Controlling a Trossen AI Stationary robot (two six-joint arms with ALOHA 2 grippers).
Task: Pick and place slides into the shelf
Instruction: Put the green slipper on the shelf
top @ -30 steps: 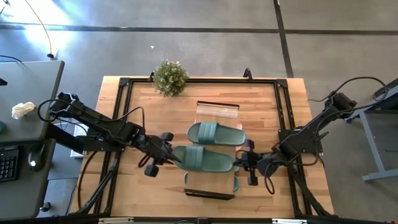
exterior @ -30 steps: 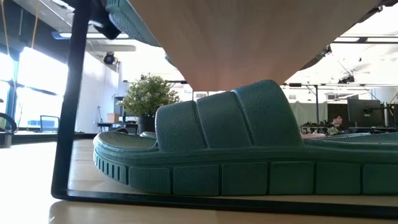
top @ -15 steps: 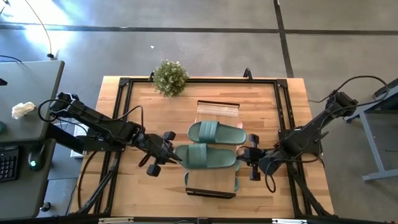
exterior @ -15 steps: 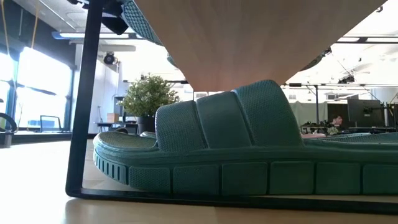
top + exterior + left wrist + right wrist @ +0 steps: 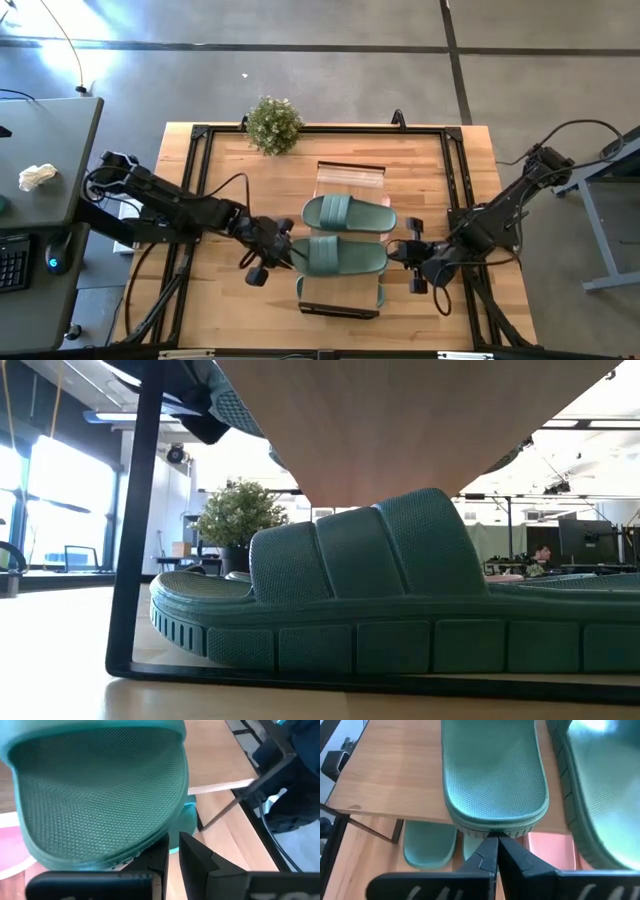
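1. The left pincer (image 5: 283, 252) sits at one end of the nearer green slide (image 5: 338, 256) on the shelf (image 5: 349, 178); in its wrist view its fingers (image 5: 192, 851) stand almost together at the edge of that slide's sole, but whether they actually pinch it cannot be told.
2. The right pincer (image 5: 400, 254) is at the opposite end of the same slide, its fingers (image 5: 487, 851) pressed together with the tips right at the rim of the sole (image 5: 492, 795); no grip on it shows.
3. The nearer green slide lies flat on the shelf's plank top, lengthwise between the two pincers.
4. A second green slide (image 5: 348, 213) lies just beside it on the same plank, on the side toward the tabletop's far edge.
5. Another green slide (image 5: 400, 600) rests on the tier beneath the plank, filling the low view; something pink (image 5: 547, 851) also shows under the plank.
6. The shelf stands around the middle of the tabletop (image 5: 225, 180), a little toward its near edge.
7. A small potted plant (image 5: 272, 124) stands by the far edge, toward the far left corner.
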